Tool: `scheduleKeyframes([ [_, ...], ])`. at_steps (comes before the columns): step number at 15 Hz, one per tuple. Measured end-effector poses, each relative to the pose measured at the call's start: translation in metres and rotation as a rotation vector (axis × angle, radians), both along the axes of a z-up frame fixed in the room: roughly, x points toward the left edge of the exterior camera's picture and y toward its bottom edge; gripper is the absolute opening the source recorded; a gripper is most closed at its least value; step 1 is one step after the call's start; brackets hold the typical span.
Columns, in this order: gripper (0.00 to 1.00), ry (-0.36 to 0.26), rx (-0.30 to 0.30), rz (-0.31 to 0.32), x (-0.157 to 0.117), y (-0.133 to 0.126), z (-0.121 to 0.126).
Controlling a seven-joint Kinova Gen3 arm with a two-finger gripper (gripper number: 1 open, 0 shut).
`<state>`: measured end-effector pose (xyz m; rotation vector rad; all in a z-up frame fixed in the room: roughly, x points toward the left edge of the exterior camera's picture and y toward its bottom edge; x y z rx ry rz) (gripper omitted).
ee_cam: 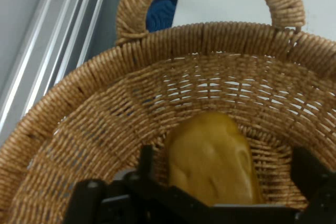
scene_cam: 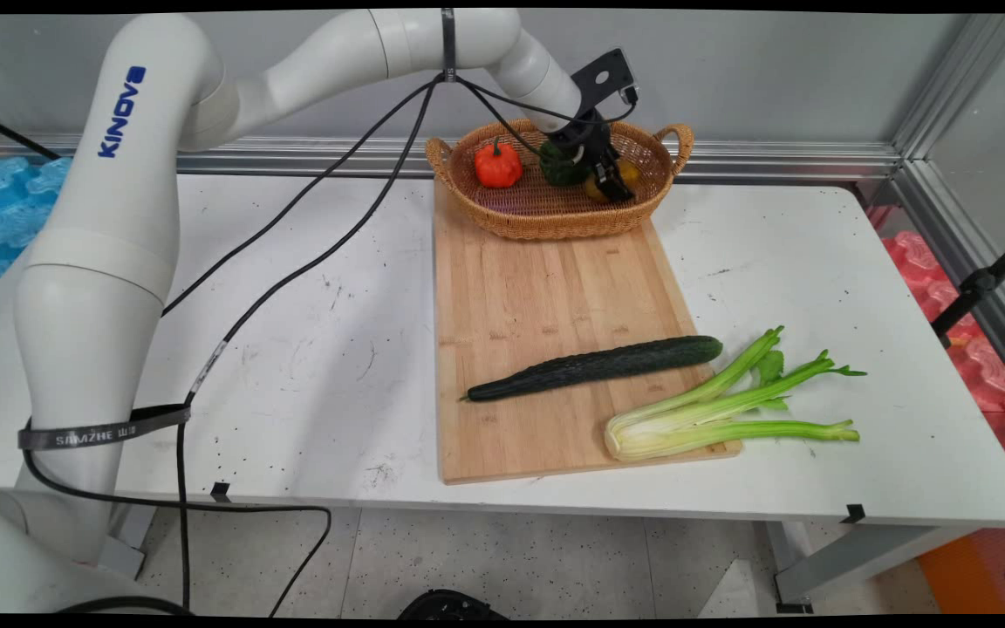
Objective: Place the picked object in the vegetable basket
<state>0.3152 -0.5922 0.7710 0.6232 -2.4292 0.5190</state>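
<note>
My gripper (scene_cam: 609, 181) reaches down into the wicker basket (scene_cam: 555, 228) at the far end of the wooden board. In the hand view the gripper (ee_cam: 226, 163) stands open, with a yellow pepper (ee_cam: 212, 156) between its fingers; the left finger (ee_cam: 145, 162) is close against the pepper and the right finger (ee_cam: 310, 174) stands apart from it. In the main view the yellow pepper (scene_cam: 631, 172) is mostly hidden by the hand. A dark green pepper (scene_cam: 562, 167) lies just left of the gripper, and a red-orange pepper (scene_cam: 498, 166) sits further left in the basket.
A wooden cutting board (scene_cam: 537, 296) runs from the basket toward the near edge. A long dark cucumber (scene_cam: 598, 366) lies across it, with a celery bunch (scene_cam: 721, 410) half over its right corner. Black cables (scene_cam: 293, 279) hang across the left of the table.
</note>
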Motion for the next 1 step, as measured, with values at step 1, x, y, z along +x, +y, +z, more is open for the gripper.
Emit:
scheduleKeyframes([
  [1, 1.0, 0.002, 0.001, 0.0, -0.0002, 0.0, -0.0003],
])
